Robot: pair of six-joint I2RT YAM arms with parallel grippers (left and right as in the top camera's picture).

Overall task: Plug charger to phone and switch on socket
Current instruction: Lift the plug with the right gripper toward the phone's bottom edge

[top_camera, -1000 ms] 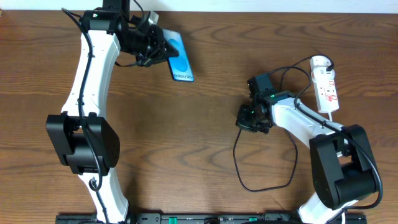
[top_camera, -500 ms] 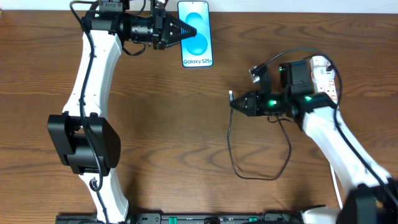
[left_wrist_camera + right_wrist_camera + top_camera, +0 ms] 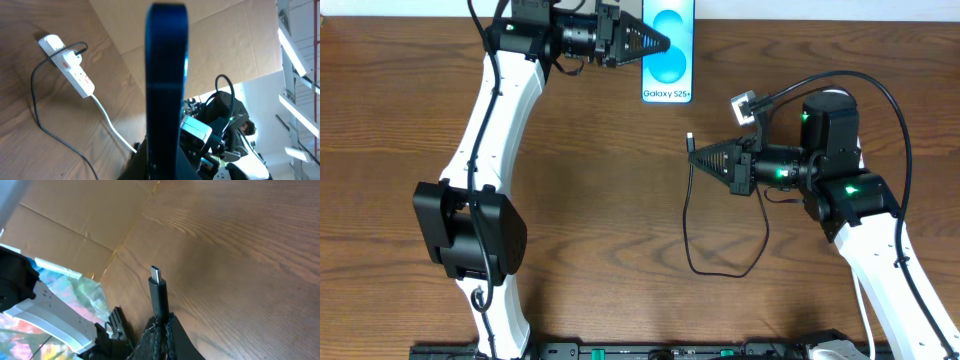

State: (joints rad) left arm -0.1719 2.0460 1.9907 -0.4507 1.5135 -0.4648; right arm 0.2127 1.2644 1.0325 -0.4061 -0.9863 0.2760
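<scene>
My left gripper is shut on the phone, a blue swirl screen with "Galaxy S25+" text, held lifted at the table's far edge. In the left wrist view the phone stands edge-on between the jaws. My right gripper is shut on the charger's black plug, its tip pointing left and up. The right wrist view shows the plug sticking out of the shut jaws. The black cable loops down over the table. The white socket lies on the table, mostly hidden overhead by my right arm.
Brown wooden table. The white socket cord runs from the strip towards the front. A black plug sits in the socket's far end. Cardboard lies beyond the table's left and right edges.
My left gripper has carried the phone to the right along the far edge. My right gripper has lifted and moved slightly towards the far edge with the plug, turning to point left.
</scene>
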